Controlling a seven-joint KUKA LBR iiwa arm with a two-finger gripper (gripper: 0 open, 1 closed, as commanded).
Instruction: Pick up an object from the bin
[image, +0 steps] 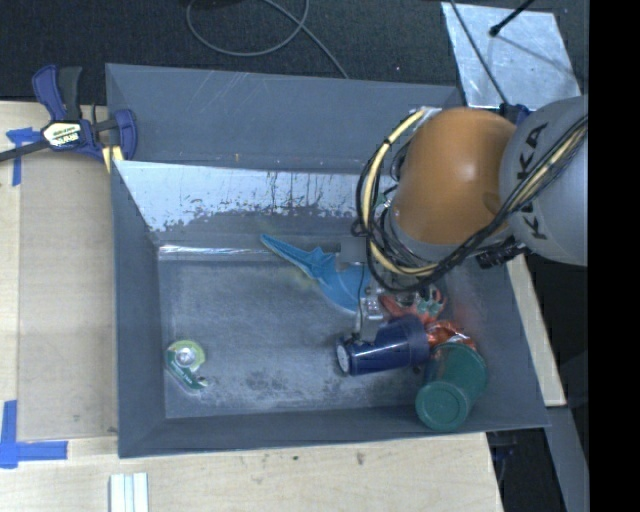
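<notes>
My gripper (373, 308) hangs low at the right of the bin, directly above the left end of a dark blue cylinder (385, 352) that lies on its side on the floor. It seems to touch the cylinder or sit just over it. A light blue shark-shaped toy (318, 266) lies just up and left of the gripper, its tail toward the back wall. A dark green cylinder (452, 387) leans in the front right corner beside the blue one. A small orange and red thing (442, 331) pokes out between the two cylinders, partly hidden.
A small pale green and white round thing (187, 360) lies alone near the front left corner. The arm's orange cover and cables hide the back right part of the bin. The right wall stands well away from the gripper.
</notes>
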